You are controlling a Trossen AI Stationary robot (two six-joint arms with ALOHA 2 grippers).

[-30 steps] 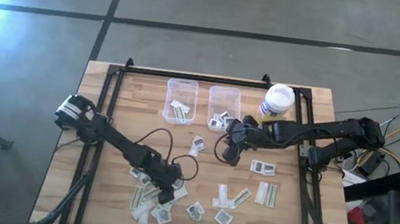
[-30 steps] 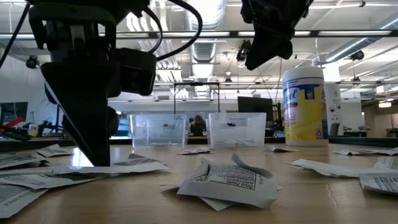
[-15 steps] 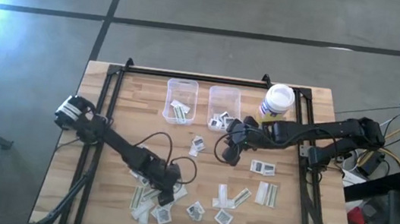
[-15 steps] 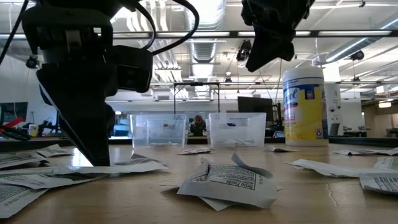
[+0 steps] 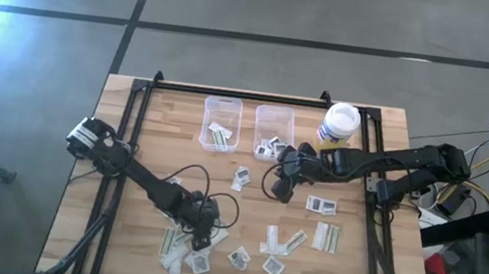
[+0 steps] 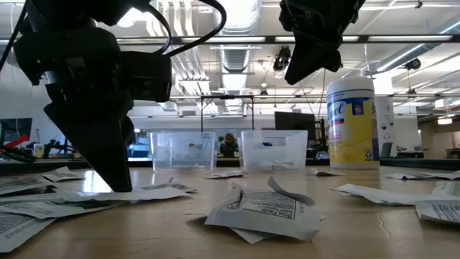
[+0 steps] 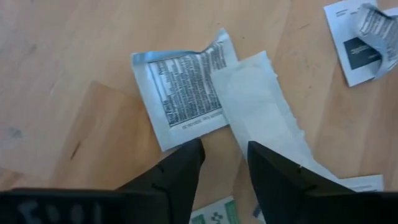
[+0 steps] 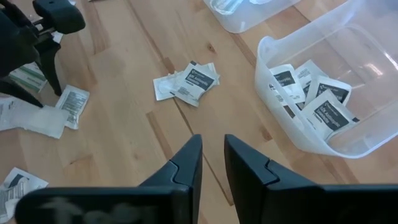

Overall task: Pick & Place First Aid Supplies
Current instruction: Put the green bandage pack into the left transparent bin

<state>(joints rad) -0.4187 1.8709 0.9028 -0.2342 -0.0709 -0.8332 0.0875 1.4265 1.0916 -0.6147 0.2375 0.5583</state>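
**Both arms over a scatter of paper packets**

From above, the wooden surface [image 5: 162,127] fills the middle of the frame. The left gripper [image 5: 201,241] sits low at lower centre-left, right among a cluster of first aid packets [image 5: 239,257]. The right gripper [image 5: 279,186] hangs near the centre, just below the right-hand clear bin [image 5: 275,120], which already holds a few square packets. The left-hand bin [image 5: 222,116] holds some too, and the white-lidded jar [image 5: 340,123] stands just right of the bins.

At table height, the left gripper [image 6: 111,176] fills the left of the frame with its tips down by the surface among flat packets. The right gripper [image 6: 305,68] hangs high at upper right, in front of the jar [image 6: 351,122]. A crumpled printed packet [image 6: 262,211] lies in the foreground.

Past the left arm's fingers [image 7: 177,174], which stand apart with nothing between them, a printed square packet [image 7: 180,93] lies overlapped by a pale strip [image 7: 258,106]; one fingertip seems to touch the strip's edge, though I can't be sure.

The right arm's fingers [image 8: 183,168] stand narrowly apart and empty over bare wood, with the packet-filled bin [image 8: 298,140] at the right of the frame and a small pile of packets [image 8: 186,81] at centre.
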